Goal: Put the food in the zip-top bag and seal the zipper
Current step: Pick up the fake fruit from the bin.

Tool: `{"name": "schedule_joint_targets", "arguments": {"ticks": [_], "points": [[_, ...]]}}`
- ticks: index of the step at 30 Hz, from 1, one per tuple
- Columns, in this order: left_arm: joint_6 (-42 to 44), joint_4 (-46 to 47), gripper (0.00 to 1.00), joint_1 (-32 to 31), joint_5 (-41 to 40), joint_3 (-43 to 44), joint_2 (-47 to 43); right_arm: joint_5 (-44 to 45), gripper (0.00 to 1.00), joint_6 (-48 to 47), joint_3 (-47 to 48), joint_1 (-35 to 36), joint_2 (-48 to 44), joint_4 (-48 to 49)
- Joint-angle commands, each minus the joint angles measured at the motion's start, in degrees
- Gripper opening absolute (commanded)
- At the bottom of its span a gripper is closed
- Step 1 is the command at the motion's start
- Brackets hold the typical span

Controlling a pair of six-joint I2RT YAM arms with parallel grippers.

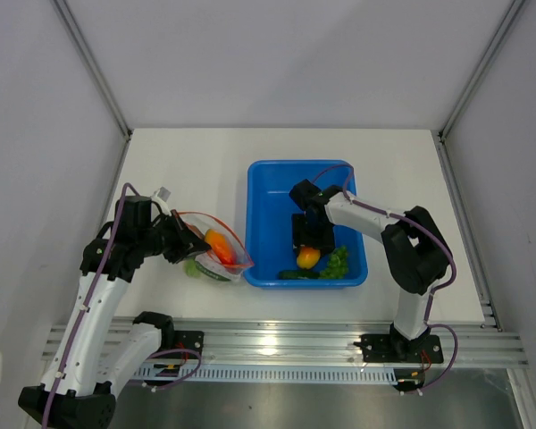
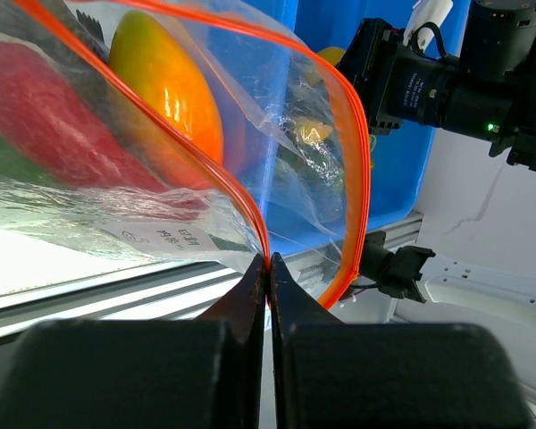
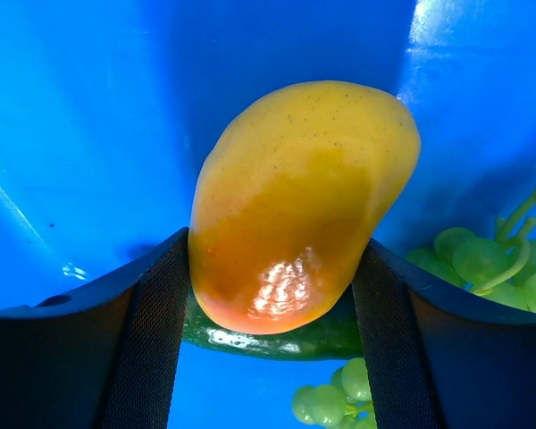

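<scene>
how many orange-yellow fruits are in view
2. One orange-yellow fruit is inside the zip-top bag, which the left end effector pinches; a second fruit sits in the blue tub, gripped by the right end effector. Others may be hidden.

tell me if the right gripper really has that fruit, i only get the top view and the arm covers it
Observer: Yes. The right wrist view shows the right gripper closed on the fruit, with a finger pressed to each side.
Operator: where on it is the grip
Observer: On its redder end. The wider yellow end sticks out past the fingertips, toward the tub wall.
Operator: and does the left one have the bag
Observer: The left wrist view shows the left gripper pinched shut on the zipper partway along one side of the bag mouth, which gapes open.
</scene>
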Motion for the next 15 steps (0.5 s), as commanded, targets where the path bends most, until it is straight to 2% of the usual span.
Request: {"name": "schedule_joint_targets", "arguments": {"ticks": [1, 2, 4, 5, 7, 15], "points": [[0.05, 1.01, 0.01, -0.02, 1.51, -0.38, -0.67, 0.73, 0.38, -1.61, 2.79, -0.16, 0.58, 0.49], [0.05, 1.01, 0.01, -0.02, 1.51, -0.21, -0.58, 0.73, 0.27, -2.05, 3.85, -0.16, 0.40, 0.05], [0.05, 1.01, 0.01, -0.02, 1.51, -0.21, -0.58, 2.39, 0.17, -3.45, 7.17, -0.07, -0.83, -0.91], [0.05, 1.01, 0.00, -0.02, 1.42, -0.29, -0.58, 2.66, 0.08, -3.98, 8.50, -0.07, -1.27, -1.36], [0.05, 1.01, 0.01, -0.02, 1.60, -0.29, -0.49, 1.97, 0.02, -5.82, 12.70, -0.07, -2.40, -2.15], [0.05, 1.01, 0.01, -0.02, 1.60, -0.20, -0.58, -5.85, 0.00, -11.89, 26.70, 2.56, -8.64, 1.44]]}}
